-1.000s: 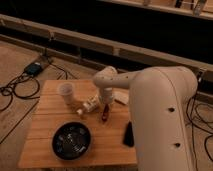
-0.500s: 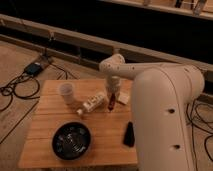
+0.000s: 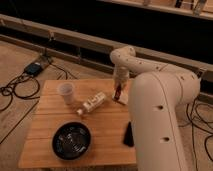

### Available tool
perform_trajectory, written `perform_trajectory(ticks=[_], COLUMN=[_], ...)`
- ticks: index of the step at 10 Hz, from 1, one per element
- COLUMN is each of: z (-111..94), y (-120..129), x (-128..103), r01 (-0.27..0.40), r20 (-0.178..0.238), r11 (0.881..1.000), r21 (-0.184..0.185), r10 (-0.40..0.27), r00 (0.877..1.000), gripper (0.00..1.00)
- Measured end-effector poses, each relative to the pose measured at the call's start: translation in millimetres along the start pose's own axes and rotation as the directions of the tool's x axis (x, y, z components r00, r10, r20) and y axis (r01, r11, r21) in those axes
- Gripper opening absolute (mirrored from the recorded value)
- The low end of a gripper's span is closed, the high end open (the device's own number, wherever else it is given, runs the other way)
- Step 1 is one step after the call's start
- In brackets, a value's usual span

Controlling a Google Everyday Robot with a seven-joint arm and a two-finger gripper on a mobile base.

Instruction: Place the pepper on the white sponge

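Far right edge of desk [image 3: 50, 125]: gripper [image 3: 118, 91], jaws clamped on pepper [image 3: 117, 95], just above sponge [image 3: 123, 99]; lower straight, release only once pepper touches sponge, lest it roll toward bottle [image 3: 92, 104].

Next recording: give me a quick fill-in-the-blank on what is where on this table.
Over the far right of the table, the hand holds the ____.
The clear bottle lies on its ____.
In the camera view, the cup stands to the ____ of the bottle.
Missing: pepper; side; left.
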Motion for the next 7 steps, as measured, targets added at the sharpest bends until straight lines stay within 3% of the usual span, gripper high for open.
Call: perform_trajectory(ticks=[3,7], z=[14.7,33.0], y=[-11.1,-16.7], x=[-11.7,-10.9], r01=[-0.007,-0.005], r20=[-0.023,-0.056], r11=[0.999,0.997], r21=[-0.051,-0.083], r10=[0.006,0.000], r00=[1.000,0.998], gripper=[0.00,0.00])
